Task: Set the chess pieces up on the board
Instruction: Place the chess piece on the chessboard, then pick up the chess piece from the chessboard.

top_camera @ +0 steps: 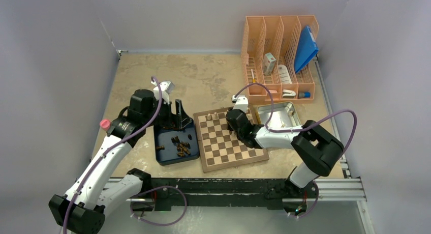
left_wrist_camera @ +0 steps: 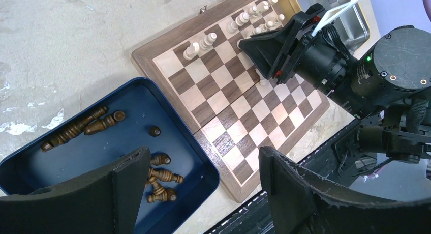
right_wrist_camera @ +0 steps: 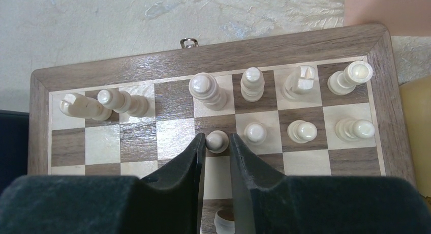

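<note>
So far pale pieces (right_wrist_camera: 252, 84) are mostly set along the board's (right_wrist_camera: 127, 74) 12 o'clock edge; dark ones (left_wrist_camera: 101, 124) untouched in tray (left_wrist_camera: 61, 163). Left gripper (left_wrist_camera: 201, 160) is spread; right gripper's (right_wrist_camera: 217, 148) pinch on pawn (right_wrist_camera: 217, 140) can't be told.

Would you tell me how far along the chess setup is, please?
Done: about ten pale beige wooden chessmen stand on the wooden chessboard, far two rows. In hand: the right gripper straddles a pale pawn there. Remaining: the dark brown chessmen lying in the dark blue tray.
</note>
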Robot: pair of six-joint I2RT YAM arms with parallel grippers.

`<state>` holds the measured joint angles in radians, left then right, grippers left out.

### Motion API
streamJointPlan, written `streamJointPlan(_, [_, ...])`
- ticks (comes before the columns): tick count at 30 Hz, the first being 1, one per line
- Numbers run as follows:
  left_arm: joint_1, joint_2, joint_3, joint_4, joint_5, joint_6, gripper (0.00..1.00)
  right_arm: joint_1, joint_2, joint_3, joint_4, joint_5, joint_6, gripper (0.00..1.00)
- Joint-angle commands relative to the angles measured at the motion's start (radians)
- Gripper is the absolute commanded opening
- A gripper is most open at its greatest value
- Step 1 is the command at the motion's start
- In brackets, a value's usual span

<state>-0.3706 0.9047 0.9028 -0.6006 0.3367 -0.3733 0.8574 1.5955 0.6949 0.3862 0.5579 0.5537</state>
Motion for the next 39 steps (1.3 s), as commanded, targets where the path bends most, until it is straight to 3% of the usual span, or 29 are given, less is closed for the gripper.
streamJointPlan(1, [0.004, -0.02, 0.001, 0.039, 0.016, 0.02, 0.77, 0.007, -0.008, 0.041, -0.007, 0.025, 0.009, 0.27])
streamJointPlan(15, [0.004, -0.036, 0.002, 0.037, 0.0, 0.019, 0.77, 0.009, -0.078, 0.047, -0.043, -0.014, 0.034, 0.34])
streamJointPlan(29, [0.004, -0.058, 0.004, 0.039, -0.018, 0.024, 0.77, 0.012, -0.242, 0.049, -0.281, -0.096, 0.138, 0.35])
streamJointPlan(39, [0.004, -0.064, 0.001, 0.047, -0.002, 0.029, 0.77, 0.012, -0.205, 0.036, -0.341, -0.146, 0.194, 0.37])
